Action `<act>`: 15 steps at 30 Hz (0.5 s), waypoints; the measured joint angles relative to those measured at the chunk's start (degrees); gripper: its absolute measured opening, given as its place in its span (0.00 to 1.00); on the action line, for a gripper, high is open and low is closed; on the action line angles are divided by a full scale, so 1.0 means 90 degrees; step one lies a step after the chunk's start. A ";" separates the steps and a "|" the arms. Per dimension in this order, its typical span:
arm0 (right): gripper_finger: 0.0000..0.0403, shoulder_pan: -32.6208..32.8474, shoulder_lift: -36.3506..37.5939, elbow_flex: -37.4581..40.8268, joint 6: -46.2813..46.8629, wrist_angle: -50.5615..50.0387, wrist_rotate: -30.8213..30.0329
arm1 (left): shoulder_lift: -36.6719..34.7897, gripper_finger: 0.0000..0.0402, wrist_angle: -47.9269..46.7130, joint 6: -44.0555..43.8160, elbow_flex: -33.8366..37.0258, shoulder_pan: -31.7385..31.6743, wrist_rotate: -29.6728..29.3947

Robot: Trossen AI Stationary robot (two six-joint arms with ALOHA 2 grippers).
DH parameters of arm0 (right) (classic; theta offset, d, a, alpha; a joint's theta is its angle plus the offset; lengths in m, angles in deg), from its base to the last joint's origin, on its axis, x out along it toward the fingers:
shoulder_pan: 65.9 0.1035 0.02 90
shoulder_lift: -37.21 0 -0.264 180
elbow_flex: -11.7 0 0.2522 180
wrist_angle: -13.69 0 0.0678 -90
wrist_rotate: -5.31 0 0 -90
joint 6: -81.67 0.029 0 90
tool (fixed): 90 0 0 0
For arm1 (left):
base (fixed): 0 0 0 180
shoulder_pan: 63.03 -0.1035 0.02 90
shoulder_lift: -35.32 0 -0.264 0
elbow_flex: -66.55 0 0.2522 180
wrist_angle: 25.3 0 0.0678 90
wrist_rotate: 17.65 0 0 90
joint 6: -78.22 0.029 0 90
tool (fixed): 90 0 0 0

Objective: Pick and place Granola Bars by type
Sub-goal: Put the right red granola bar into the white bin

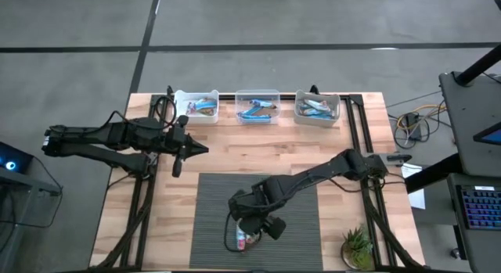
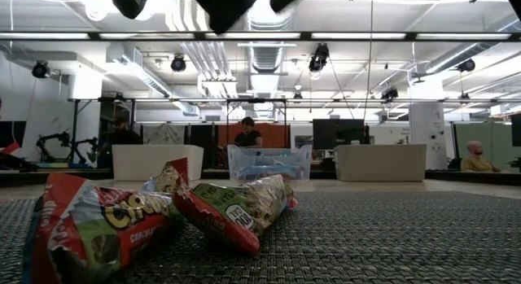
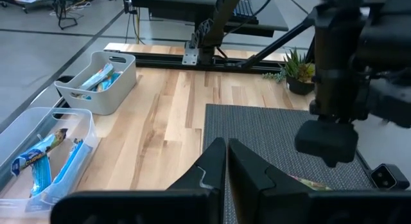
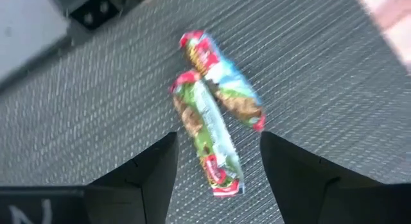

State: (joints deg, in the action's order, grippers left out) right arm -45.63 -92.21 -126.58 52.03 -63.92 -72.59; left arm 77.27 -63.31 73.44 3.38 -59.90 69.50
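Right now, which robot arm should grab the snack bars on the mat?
The right gripper: it hangs open directly over the two granola bars on the mat. The left gripper waits shut, far off near the bins.

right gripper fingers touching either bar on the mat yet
Apart. The right wrist view shows the open right gripper above the two bars, with grey mat visible between each finger and the nearer bar.

Two multicoloured bars (image 4: 212,115) lie on the near mat (image 1: 211,195). Three bins (image 1: 257,97) stand along the far edge: the left one holds mixed-colour bars, the middle and right ones blue bars, too small to count. Two arms.
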 joint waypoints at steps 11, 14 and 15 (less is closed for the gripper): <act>0.52 0.0015 -0.0007 0.0873 -0.0569 0.0318 -0.0530 | 0.0000 0.00 -0.0012 0.0002 0.0000 0.0005 0.0000; 0.52 0.0017 -0.0005 0.1030 -0.0569 0.0545 -0.0528 | 0.0000 0.00 -0.0031 0.0002 0.0000 0.0003 0.0000; 0.52 0.0023 -0.0005 0.1072 -0.0570 0.0563 -0.0527 | 0.0000 0.00 -0.0033 0.0002 0.0000 0.0003 0.0000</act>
State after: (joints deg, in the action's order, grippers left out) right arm -45.42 -92.25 -116.93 46.90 -58.85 -77.33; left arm 77.27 -63.61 73.46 3.38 -59.87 69.50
